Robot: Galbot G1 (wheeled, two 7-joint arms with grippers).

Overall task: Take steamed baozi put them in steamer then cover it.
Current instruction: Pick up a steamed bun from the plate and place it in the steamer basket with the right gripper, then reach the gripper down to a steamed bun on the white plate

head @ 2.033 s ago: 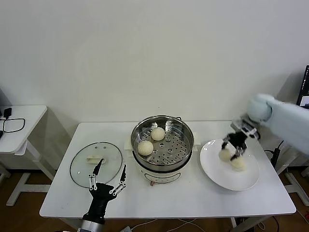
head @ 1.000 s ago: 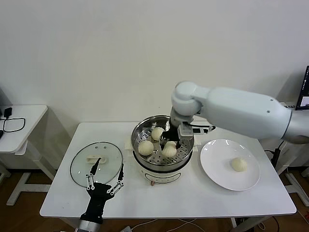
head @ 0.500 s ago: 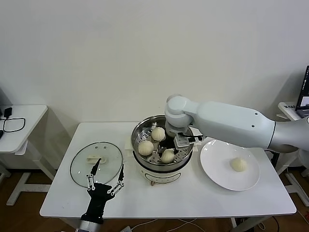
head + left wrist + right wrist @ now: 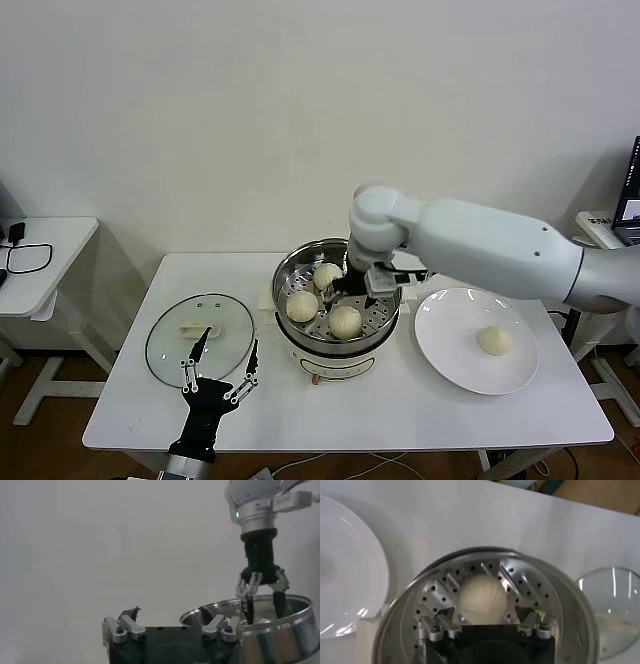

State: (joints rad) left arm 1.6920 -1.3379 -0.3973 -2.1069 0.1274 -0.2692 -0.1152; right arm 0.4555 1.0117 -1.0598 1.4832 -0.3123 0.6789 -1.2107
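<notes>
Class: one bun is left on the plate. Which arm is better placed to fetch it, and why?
Right. Its open tool hangs over the steamer, beside the plate holding the bun; the left tool sits by the lid.

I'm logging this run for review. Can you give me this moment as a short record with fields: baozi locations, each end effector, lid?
baozi in steamer: three, including the front bun
baozi on plate: one
right end effector: open, over the steamer, above the front bun, not gripping it
left end effector: open, at the near table edge, by the glass lid
lid: flat on the table, left of the steamer
steamer: uncovered
</notes>
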